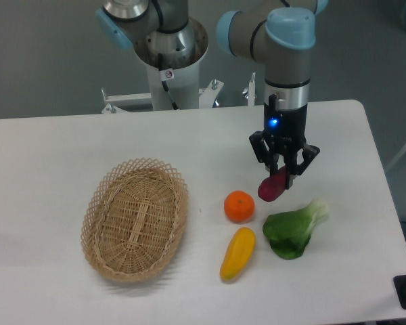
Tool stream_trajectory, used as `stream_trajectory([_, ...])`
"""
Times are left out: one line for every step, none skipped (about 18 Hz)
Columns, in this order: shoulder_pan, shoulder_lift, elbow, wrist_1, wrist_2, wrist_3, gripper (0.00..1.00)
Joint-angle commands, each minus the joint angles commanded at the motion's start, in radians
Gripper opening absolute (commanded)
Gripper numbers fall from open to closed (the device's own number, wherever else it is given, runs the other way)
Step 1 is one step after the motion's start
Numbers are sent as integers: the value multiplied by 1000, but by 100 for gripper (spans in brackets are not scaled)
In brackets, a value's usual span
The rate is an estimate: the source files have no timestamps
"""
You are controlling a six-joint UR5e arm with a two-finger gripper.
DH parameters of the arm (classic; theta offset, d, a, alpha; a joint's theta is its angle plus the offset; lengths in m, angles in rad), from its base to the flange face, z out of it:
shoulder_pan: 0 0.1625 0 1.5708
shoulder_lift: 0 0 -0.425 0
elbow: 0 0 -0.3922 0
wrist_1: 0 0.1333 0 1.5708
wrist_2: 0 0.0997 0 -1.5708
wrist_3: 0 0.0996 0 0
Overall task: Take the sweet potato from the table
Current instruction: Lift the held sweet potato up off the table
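Potato (273, 187) was gripped in the claw (282, 177), hanging directly below it, long axis tilted. Contact with the worktop (68, 149) could not be told.

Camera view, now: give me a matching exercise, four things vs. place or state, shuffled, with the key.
Things:
1. sweet potato
2. orange
3. wicker basket
4. leafy green

Place or state:
A. lies on the table, nearest its right edge
B. held between the fingers of the gripper
C. empty, on the left part of the table
D. on the table, just above the yellow vegetable

Pairs: 1-B, 2-D, 3-C, 4-A
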Motion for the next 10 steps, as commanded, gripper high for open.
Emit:
stream_trajectory([0,0,-3,-2,0,-6,31])
stream_trajectory([0,0,-3,-2,-2,-6,31])
stream_trajectory([0,0,-3,-2,-2,-6,31])
stream_trajectory([0,-2,-2,0,0,-8,31])
stream_trajectory([0,-2,-2,0,0,-8,31])
stream_trajectory([0,-2,-2,-2,0,-8,31])
stream_trajectory([0,-2,-2,0,0,-8,31])
stream_trajectory([0,-2,-2,0,0,-8,31])
stream_trajectory([-2,-2,-2,0,-2,-8,31])
stream_trajectory([-2,-2,-2,0,-2,-8,31])
